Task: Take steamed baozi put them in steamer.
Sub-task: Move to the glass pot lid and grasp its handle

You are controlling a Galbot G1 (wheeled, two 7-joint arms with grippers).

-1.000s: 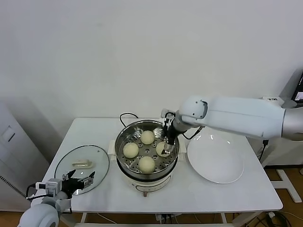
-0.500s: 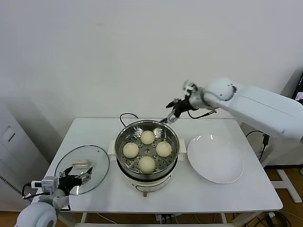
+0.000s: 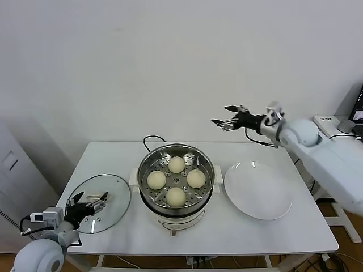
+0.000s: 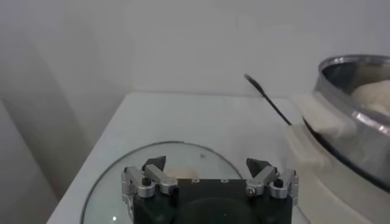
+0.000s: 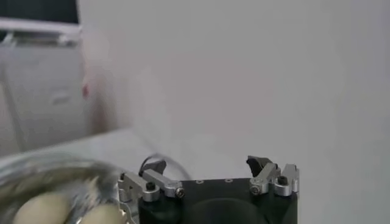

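Note:
Several cream-white baozi, such as the rear one point(image 3: 176, 164) and the right one point(image 3: 196, 178), sit on the perforated tray inside the shiny steamer point(image 3: 148, 161) at the table's middle. My right gripper point(image 3: 224, 122) hangs open and empty in the air, above and to the right of the steamer, apart from it. In its wrist view the right gripper point(image 5: 207, 164) shows wide jaws, with two baozi point(image 5: 36, 210) below. My left gripper point(image 3: 88, 203) is open and empty, low over the glass lid; the left wrist view shows this gripper point(image 4: 207, 165) and the steamer's wall point(image 4: 359, 128).
A round glass lid point(image 3: 99, 195) with a cream handle lies at the front left of the white table point(image 3: 272, 238). A flat white plate point(image 3: 258, 190) lies right of the steamer. A black cable point(image 3: 152, 139) runs behind the pot.
My right gripper moved away from the right-hand baozi, rose out of the steamer and swung up and to the right. My left gripper shifted slightly over the lid.

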